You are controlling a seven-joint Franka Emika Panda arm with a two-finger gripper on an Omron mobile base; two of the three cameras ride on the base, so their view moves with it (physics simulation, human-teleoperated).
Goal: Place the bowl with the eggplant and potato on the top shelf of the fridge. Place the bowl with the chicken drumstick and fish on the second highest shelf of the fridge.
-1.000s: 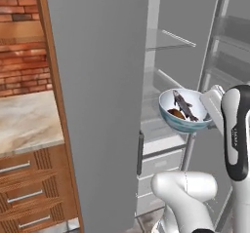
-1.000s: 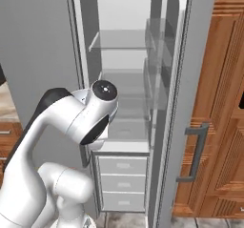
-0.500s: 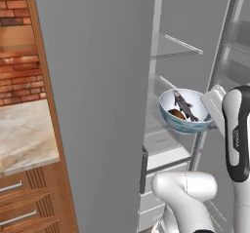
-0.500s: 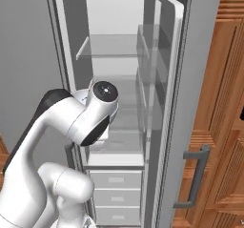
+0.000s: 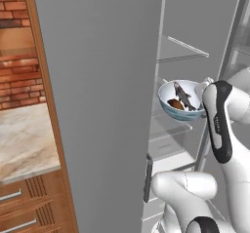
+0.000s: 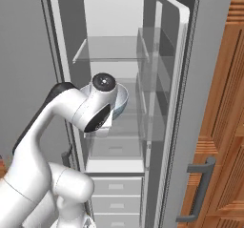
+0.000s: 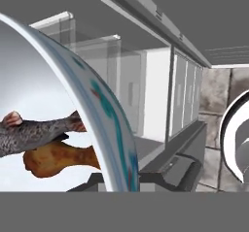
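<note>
I hold the pale blue bowl (image 5: pixel 178 112) with the slim grey fish (image 5: pixel 183 95) and the reddish-brown chicken drumstick (image 5: pixel 174 104) in the air in front of the open fridge (image 6: pixel 119 26). My gripper (image 5: pixel 202 87) is shut on the bowl's right rim, mostly hidden by the arm. In the hand view the bowl's rim (image 7: pixel 104 117) curves close by, with the fish (image 7: pixel 34 131) above the drumstick (image 7: pixel 58 159). The bowl (image 6: pixel 122 98) hangs below the top shelf (image 6: pixel 112 55), at the height of the shelf under it. The olive-grey bowl is out of view.
The fridge's grey left door (image 5: pixel 102 105) is shut close beside the bowl. Its right door (image 6: pixel 190 103) with door racks (image 6: pixel 147 79) is open. Pale drawers (image 6: pixel 116 193) sit low in the fridge. A marble counter (image 5: pixel 24 139) lies at left, a wooden cabinet (image 6: pixel 224 150) at right.
The whole picture has shifted, so the base has driven closer to the fridge's opening. The bowl stays held in the gripper at about the same height.
</note>
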